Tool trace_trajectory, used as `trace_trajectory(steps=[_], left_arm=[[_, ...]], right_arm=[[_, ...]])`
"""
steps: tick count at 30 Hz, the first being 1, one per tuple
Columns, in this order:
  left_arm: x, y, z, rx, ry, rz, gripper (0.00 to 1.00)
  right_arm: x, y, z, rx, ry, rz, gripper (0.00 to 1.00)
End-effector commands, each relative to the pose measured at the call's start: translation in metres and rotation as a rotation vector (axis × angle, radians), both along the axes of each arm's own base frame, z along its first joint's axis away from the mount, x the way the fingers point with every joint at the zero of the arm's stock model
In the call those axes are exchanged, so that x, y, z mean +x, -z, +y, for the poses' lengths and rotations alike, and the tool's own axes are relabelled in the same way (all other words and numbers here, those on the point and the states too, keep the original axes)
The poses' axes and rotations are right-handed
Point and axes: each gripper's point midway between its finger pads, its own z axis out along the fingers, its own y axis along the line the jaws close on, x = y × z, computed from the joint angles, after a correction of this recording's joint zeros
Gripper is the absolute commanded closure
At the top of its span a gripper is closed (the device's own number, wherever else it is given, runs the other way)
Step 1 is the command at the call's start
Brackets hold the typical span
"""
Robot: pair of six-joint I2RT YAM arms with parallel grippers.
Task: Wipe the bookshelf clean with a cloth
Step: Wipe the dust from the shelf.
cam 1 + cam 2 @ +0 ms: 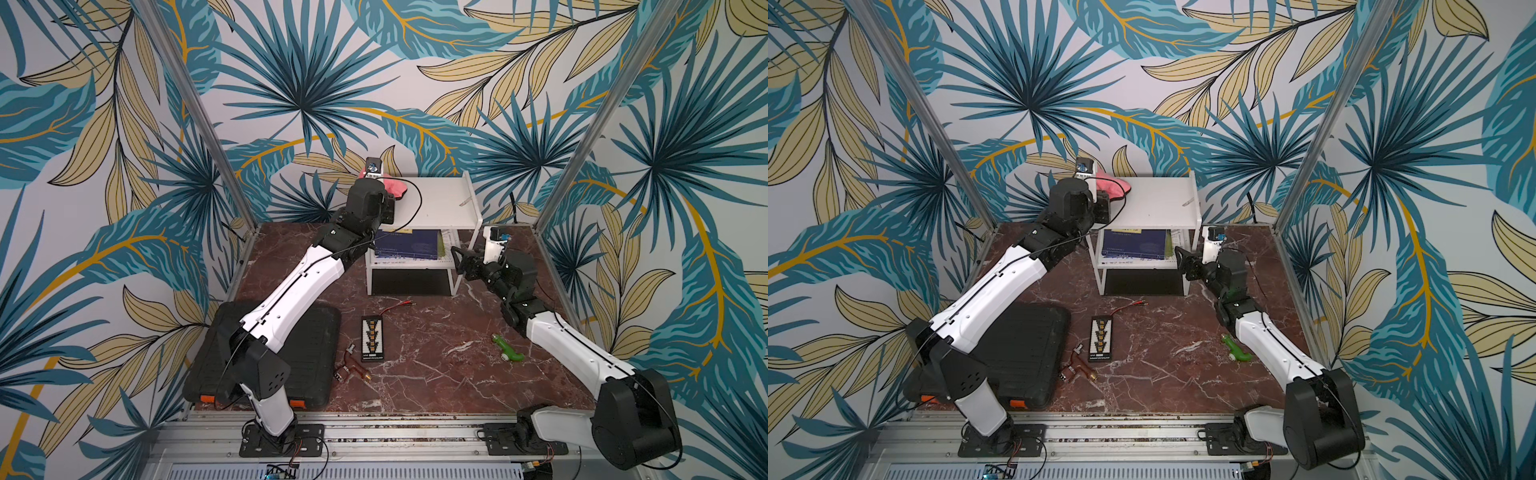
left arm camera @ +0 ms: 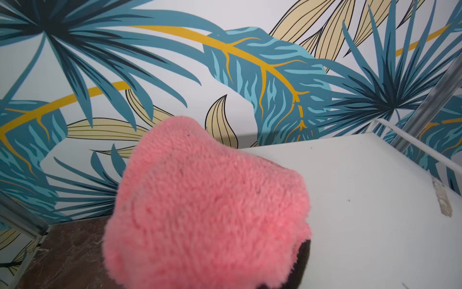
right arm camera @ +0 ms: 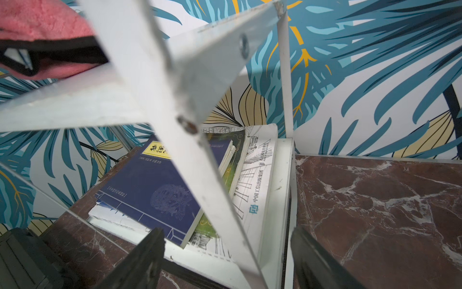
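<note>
White two-tier bookshelf (image 1: pixel 440 199), long axis along the back wall; its lower tier holds a white book (image 3: pixel 260 175) printed "中国工信出版集团". Pink cloth (image 1: pixel 395 186) bunched at the top board's left edge, clenched in the left gripper (image 1: pixel 394 198); board open rightward to its raised rim. Released right gripper (image 3: pixel 227 240), jaws straddling the front right leg.

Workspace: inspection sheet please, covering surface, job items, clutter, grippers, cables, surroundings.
Surface: brown marble tabletop, no spills.
Job's things: white bookshelf at the back, books on lower tier; pink cloth on its top board.
Clutter: black case, connector board, copper fitting, green toy.
Grippers: left gripper shut on cloth; right gripper open, a shelf leg between its jaws.
Cables: red wire by shelf; black cable over top board.
Surroundings: leaf-print walls, metal posts.
</note>
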Motion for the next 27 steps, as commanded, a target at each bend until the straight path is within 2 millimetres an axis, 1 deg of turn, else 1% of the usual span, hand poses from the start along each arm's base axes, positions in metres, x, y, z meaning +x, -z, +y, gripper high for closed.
trace_trajectory(steps=[1, 2, 3, 4, 5, 6, 7, 8, 11, 12, 14, 15, 17, 18, 19, 20, 21, 22, 23, 24, 25, 27], left_arm=[[0.005, 0.005, -0.055, 0.004, 0.14, 0.018, 1.0], [0.003, 0.01, -0.079, -0.009, 0.201, 0.031, 1.0], [-0.003, 0.009, -0.104, -0.024, 0.265, 0.034, 1.0], [-0.01, 0.011, -0.133, -0.036, 0.33, 0.039, 1.0], [-0.013, 0.01, -0.147, -0.037, 0.356, 0.036, 1.0], [-0.012, 0.015, -0.156, -0.024, 0.358, 0.039, 1.0], [-0.005, 0.022, -0.158, -0.01, 0.331, 0.04, 1.0], [0.005, 0.026, -0.154, 0.002, 0.284, 0.033, 1.0], [0.034, 0.035, -0.128, 0.045, 0.128, 0.005, 1.0], [0.039, 0.036, -0.117, 0.06, 0.084, 0.007, 1.0], [0.037, 0.032, -0.103, 0.064, 0.062, 0.027, 1.0], [0.028, 0.02, -0.101, 0.05, 0.085, 0.022, 1.0], [0.003, 0.002, -0.103, 0.008, 0.199, 0.01, 1.0], [-0.015, -0.011, -0.106, -0.029, 0.276, -0.008, 1.0], [-0.038, -0.035, -0.103, -0.082, 0.351, -0.053, 1.0], [-0.06, -0.046, -0.101, -0.116, 0.421, -0.069, 1.0], [-0.076, -0.051, -0.095, -0.144, 0.455, -0.073, 1.0], [-0.093, -0.054, -0.085, -0.159, 0.471, -0.072, 1.0], [-0.11, -0.058, -0.07, -0.173, 0.466, -0.076, 1.0], [-0.12, -0.05, -0.056, -0.175, 0.44, -0.06, 1.0], [-0.131, -0.044, -0.038, -0.179, 0.398, -0.057, 1.0], [-0.141, -0.028, 0.001, -0.186, 0.266, -0.073, 1.0]], right_arm=[[-0.001, -0.006, 0.003, 0.008, -0.014, 0.006, 0.18], [-0.001, -0.007, 0.004, 0.005, -0.017, 0.008, 0.18], [-0.002, -0.009, 0.004, 0.001, -0.019, 0.006, 0.18], [-0.003, -0.012, 0.003, -0.007, -0.02, 0.002, 0.18], [-0.004, -0.013, 0.003, -0.015, -0.021, 0.001, 0.18], [-0.004, -0.014, 0.003, -0.019, -0.022, 0.0, 0.18], [-0.005, -0.015, 0.003, -0.026, -0.019, -0.001, 0.18], [-0.005, -0.016, 0.003, -0.029, -0.02, -0.001, 0.18], [-0.006, -0.016, 0.003, -0.027, -0.025, 0.0, 0.18], [-0.006, -0.016, 0.003, -0.024, -0.027, 0.0, 0.18], [-0.005, -0.015, 0.004, -0.018, -0.027, 0.003, 0.18], [-0.005, -0.015, 0.004, -0.018, -0.024, 0.001, 0.18], [-0.005, -0.014, 0.001, -0.019, -0.008, -0.003, 0.18], [-0.004, -0.014, -0.001, -0.02, 0.006, -0.008, 0.18], [-0.004, -0.013, -0.004, -0.022, 0.021, -0.011, 0.18], [-0.003, -0.014, -0.008, -0.023, 0.042, -0.017, 0.18], [-0.002, -0.014, -0.011, -0.024, 0.059, -0.022, 0.18], [-0.002, -0.014, -0.014, -0.025, 0.076, -0.026, 0.18], [-0.002, -0.014, -0.016, -0.025, 0.09, -0.032, 0.18], [-0.002, -0.015, -0.018, -0.026, 0.101, -0.039, 0.18], [-0.003, -0.015, -0.021, -0.023, 0.115, -0.044, 0.18], [-0.003, -0.018, -0.024, -0.017, 0.132, -0.058, 0.18]])
